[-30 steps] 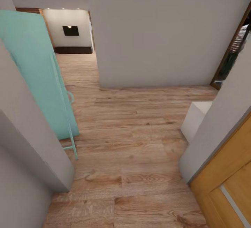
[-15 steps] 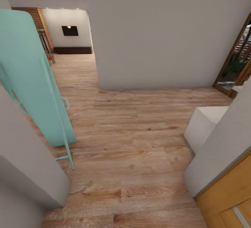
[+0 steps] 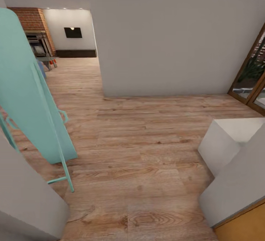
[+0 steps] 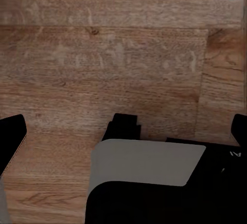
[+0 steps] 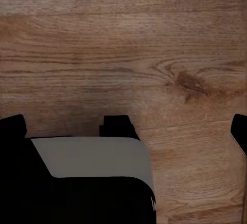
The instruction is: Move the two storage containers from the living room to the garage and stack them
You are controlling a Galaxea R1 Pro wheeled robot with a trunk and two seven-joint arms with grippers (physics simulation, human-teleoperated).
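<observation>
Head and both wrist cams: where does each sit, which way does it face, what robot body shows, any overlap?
Head: on the head, facing forward and down a hallway over the wood-plank floor; turquoise board, brick fireplace; no robot body.
Left wrist: near the left gripper, facing the planks; dark fingers, grey base.
Right wrist: near the right gripper, likewise.
Shared: the floor.

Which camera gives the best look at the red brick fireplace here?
The head view: the brick fireplace stands at the far left, past the tilted turquoise panel, its dark opening visible. Both wrist views look down at wood-plank floor and parts of the robot's own body, so they add nothing on it.
</observation>
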